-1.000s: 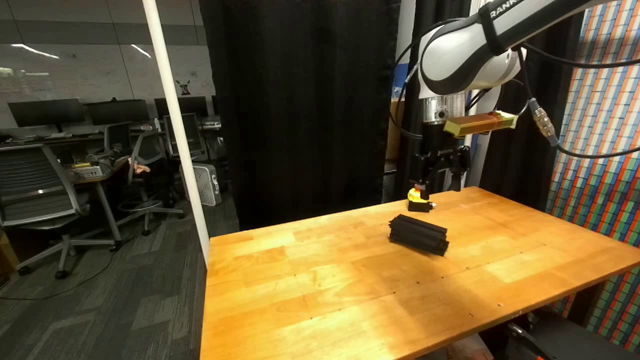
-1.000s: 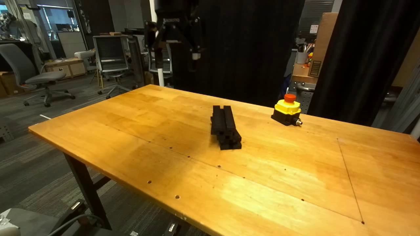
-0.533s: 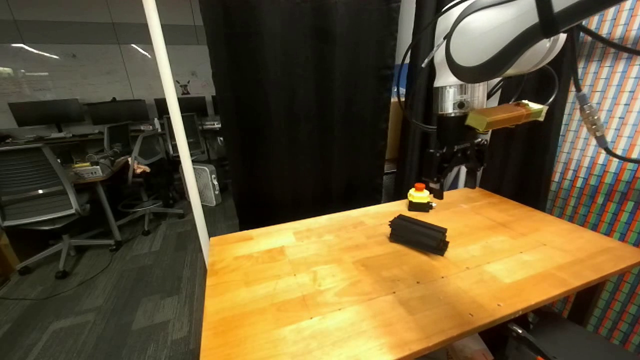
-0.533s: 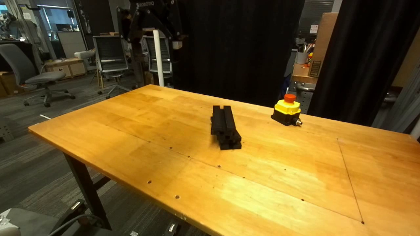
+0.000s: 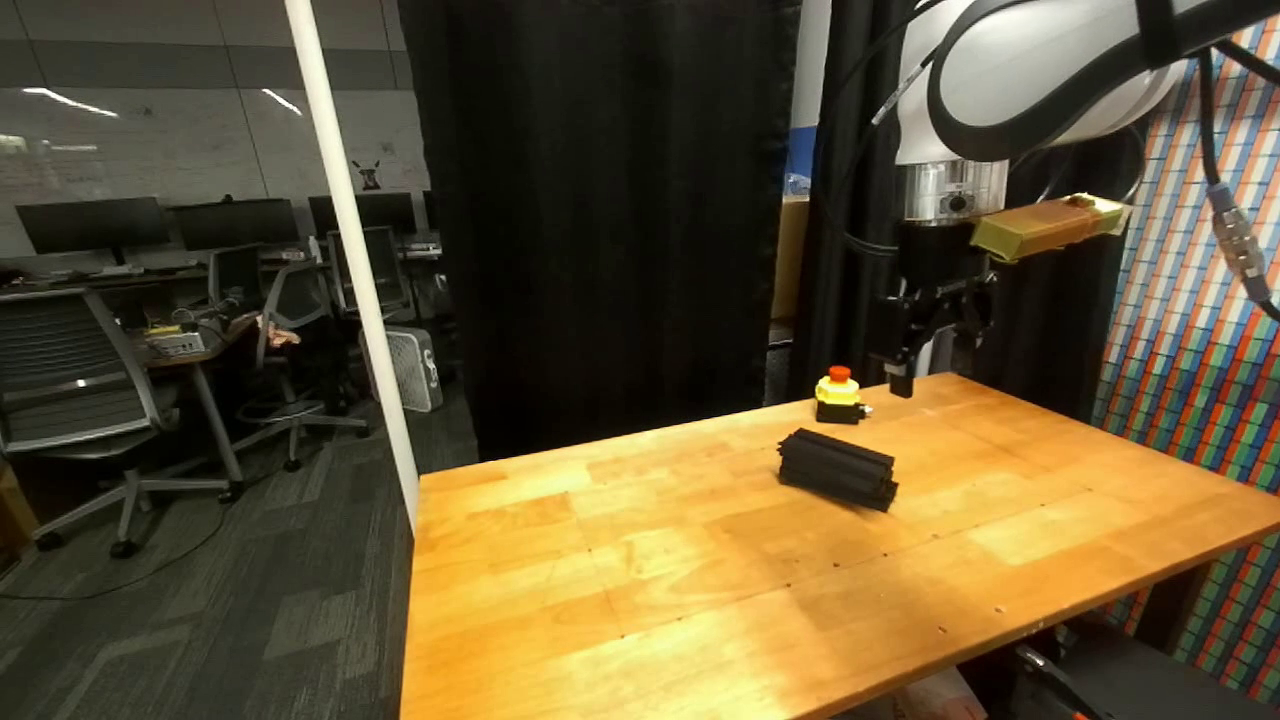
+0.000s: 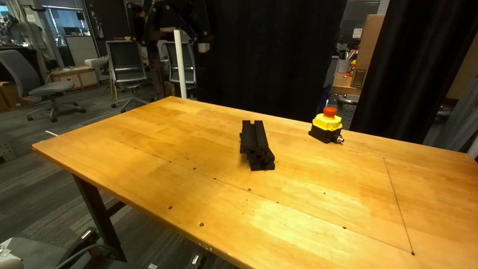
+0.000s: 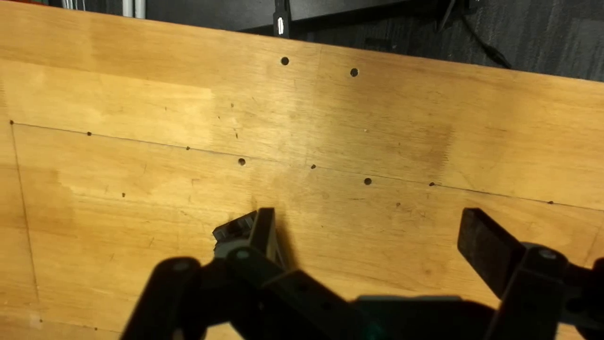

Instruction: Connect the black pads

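Note:
The black pads [image 5: 838, 469] lie stacked as one ridged black block on the wooden table, and also show in an exterior view [image 6: 254, 137]. There the upper pieces sit at a slight angle to the lower ones. In the wrist view only an end of the black pads [image 7: 234, 228] shows; the rest is hidden behind the left finger. My gripper [image 7: 367, 213] is open, with bare table between its fingers. It hangs in the air well above the table, apart from the pads. It shows in both exterior views, against the dark curtain [image 5: 935, 368] and the background [image 6: 182, 80].
A yellow emergency stop with a red button and black base [image 6: 327, 125] stands near the table's far edge, also in an exterior view [image 5: 838, 393]. The wooden table [image 6: 149, 179] has small holes and drawn lines. A white pole [image 5: 350, 220] rises by a table corner.
The arm and gripper have moved sideways, away from in front of the emergency stop, to the left and up in an exterior view. The gripper stays open. The black pads have not moved.

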`<act>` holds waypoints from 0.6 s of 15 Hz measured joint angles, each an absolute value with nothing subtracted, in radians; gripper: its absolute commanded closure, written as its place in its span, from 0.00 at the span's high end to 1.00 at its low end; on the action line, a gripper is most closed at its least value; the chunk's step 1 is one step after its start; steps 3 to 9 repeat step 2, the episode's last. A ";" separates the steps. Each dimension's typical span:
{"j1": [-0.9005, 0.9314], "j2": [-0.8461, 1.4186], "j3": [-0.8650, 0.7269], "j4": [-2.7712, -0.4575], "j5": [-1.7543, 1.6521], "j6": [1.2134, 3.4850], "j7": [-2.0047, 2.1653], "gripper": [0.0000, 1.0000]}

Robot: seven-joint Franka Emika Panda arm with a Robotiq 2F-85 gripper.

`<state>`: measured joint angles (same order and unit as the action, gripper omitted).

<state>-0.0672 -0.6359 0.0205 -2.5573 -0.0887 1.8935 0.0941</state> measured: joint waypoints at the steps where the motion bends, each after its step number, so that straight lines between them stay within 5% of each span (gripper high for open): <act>1: -0.067 -0.636 0.019 -2.559 -0.089 1.894 0.094 1.00; 9: -0.067 -0.634 0.019 -2.560 -0.089 1.894 0.094 1.00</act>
